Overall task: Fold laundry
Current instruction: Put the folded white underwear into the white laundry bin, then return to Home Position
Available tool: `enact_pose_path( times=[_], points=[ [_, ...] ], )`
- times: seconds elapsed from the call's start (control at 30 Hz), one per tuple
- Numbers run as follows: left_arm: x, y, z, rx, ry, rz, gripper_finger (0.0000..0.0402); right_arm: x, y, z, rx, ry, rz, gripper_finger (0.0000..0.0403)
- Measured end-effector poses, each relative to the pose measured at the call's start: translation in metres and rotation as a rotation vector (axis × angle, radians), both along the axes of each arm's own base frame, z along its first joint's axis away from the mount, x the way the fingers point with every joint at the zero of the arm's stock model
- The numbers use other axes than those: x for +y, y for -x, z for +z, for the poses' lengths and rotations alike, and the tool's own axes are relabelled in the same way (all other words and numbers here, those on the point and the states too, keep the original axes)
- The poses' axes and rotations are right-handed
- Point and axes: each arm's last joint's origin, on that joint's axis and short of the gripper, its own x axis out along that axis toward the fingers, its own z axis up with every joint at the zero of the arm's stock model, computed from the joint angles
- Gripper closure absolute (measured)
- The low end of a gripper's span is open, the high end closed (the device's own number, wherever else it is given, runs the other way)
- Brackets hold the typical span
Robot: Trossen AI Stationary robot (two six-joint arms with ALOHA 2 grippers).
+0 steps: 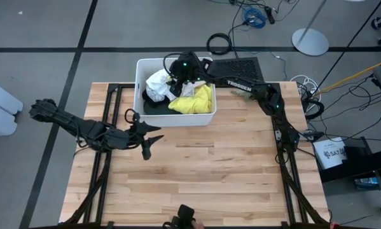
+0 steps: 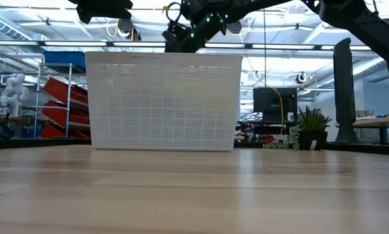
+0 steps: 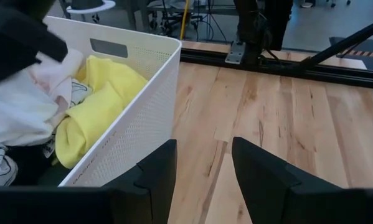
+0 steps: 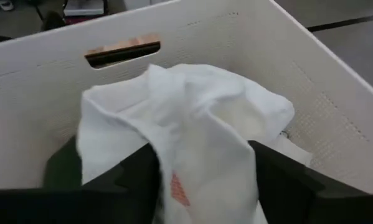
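Observation:
The laundry lies in a white perforated bin [image 1: 174, 117] at the table's far middle. In it are a white garment [image 1: 158, 83], a bright yellow one [image 1: 193, 100] and dark cloth [image 1: 153, 107] underneath. My right gripper [image 1: 182, 75] reaches down into the bin from the far side. It is open, with its fingers on either side of a raised bunch of the white garment [image 4: 198, 124]. My left gripper [image 1: 149, 140] is open and empty above the table, just near-left of the bin [image 3: 142, 118]. The light blue garment is not in view. My right gripper has the white garment's raised bunch [image 4: 205, 168] in the gap between its open fingers [image 4: 133, 177], coming from above into the bin. The cloth lies against both fingers' inner sides. The rest of the garment rests on the other laundry. Whether it is pinched, I cannot tell.
The bin's walls surround the right gripper, with a handle slot [image 4: 122, 51] ahead of it. Bare wooden tabletop [image 1: 215, 172] spreads near and right of the bin. Black frame rails [image 1: 104, 127] run along both table sides. Cables and a stand base lie on the floor beyond.

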Motion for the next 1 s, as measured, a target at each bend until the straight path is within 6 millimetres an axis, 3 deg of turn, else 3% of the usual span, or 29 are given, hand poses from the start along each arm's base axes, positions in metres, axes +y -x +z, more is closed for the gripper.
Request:
enact_pose_path(
  times=[0.3, 0.53, 0.77, 1.0],
  points=[
    [0.000, 0.000, 0.000, -0.001, 0.001, 0.000, 0.0236, 0.007, 0.015, 0.045, 0.026, 0.012, 0.015, 0.0157],
    [0.000, 0.000, 0.001, -0.005, 0.003, -0.001, 0.0236, 0.016, 0.047, 0.081, 0.029, 0.038, 0.017, 0.0154],
    [-0.001, -0.001, 0.003, -0.028, 0.017, -0.013, 0.0236, 0.027, 0.083, 0.089, 0.197, -0.061, 0.042, 0.0155],
    [-0.001, -0.002, 0.005, -0.050, 0.020, -0.018, 0.0236, 0.048, 0.113, 0.110, 0.259, -0.097, 0.052, 0.0162]
  ],
)
